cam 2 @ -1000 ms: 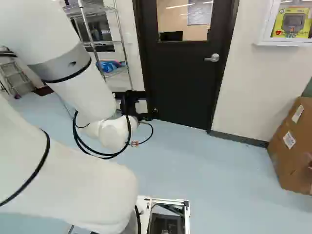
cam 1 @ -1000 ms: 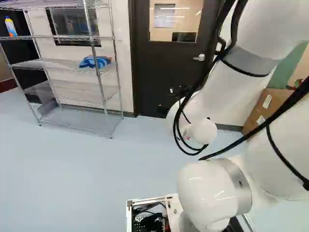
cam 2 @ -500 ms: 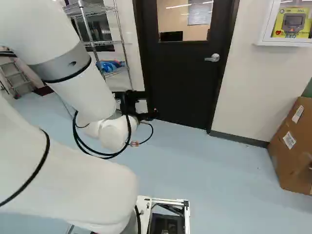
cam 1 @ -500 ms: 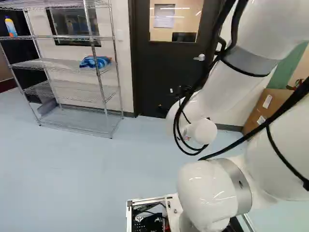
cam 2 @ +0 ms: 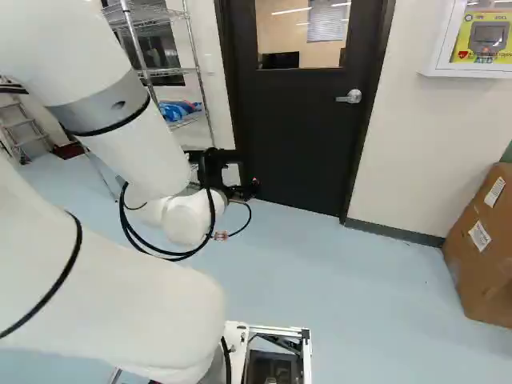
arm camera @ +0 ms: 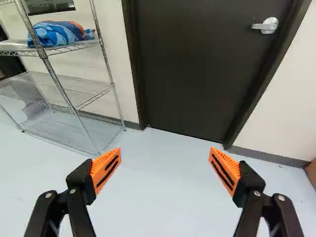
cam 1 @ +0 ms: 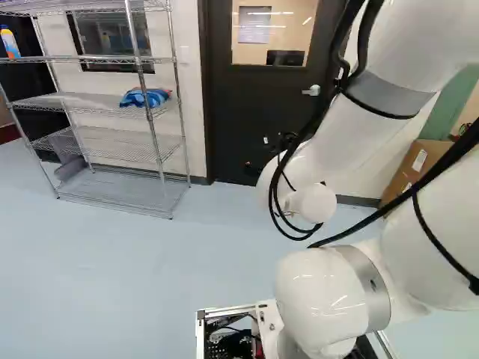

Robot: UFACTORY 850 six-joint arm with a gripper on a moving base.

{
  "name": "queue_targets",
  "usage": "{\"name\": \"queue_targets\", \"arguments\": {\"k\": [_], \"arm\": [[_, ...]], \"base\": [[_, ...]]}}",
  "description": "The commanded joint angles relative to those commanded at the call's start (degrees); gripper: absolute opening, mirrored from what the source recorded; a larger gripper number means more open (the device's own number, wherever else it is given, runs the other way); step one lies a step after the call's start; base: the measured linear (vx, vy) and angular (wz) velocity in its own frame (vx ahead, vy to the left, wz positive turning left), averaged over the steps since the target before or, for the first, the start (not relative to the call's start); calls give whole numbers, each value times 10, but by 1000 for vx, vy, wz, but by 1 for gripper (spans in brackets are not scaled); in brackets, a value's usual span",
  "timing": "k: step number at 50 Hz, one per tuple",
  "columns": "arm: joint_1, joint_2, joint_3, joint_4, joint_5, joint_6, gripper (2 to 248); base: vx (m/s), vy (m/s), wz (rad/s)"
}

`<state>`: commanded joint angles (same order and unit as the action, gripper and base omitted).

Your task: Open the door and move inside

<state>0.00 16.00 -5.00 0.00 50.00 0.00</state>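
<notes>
Ahead of the arm a dark door [cam 2: 304, 128] with a window stands shut in its frame. Its silver lever handle [cam 2: 350, 96] shows near the door's edge, and also in the left base view as a handle [cam 1: 311, 90]. The gripper [cam 2: 245, 190] is in front of the door's lower part, its fingertips hard to make out there. In the wrist view the gripper [arm camera: 165, 168] is open, its orange pads wide apart with only floor seen between them. The door [arm camera: 197, 64] and its handle [arm camera: 266, 25] lie ahead of the fingers, not touched.
A wire shelf [cam 1: 112, 153] holding a blue bundle [cam 1: 145, 98] stands left of the door. Right of the door are a wall cabinet [cam 2: 433, 48] and a brown cardboard box [cam 2: 480, 248]. Pale floor [cam 2: 360, 296] lies ahead of the base.
The base has moved a little: shelf, wall cabinet and box have shifted slightly outward in the base views, the door looks marginally nearer. The arm keeps its pose against its lowest joint.
</notes>
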Motion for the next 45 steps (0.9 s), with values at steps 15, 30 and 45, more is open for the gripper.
{"name": "queue_targets", "arguments": {"k": [15, 30, 45], "arm": [[0, 0, 0, 0, 0, 0, 247], [0, 0, 0, 0, 0, 0, 247], [0, 0, 0, 0, 0, 0, 247]], "base": [[131, -9, -63], [136, -40, -215], [138, -40, -222]]}}
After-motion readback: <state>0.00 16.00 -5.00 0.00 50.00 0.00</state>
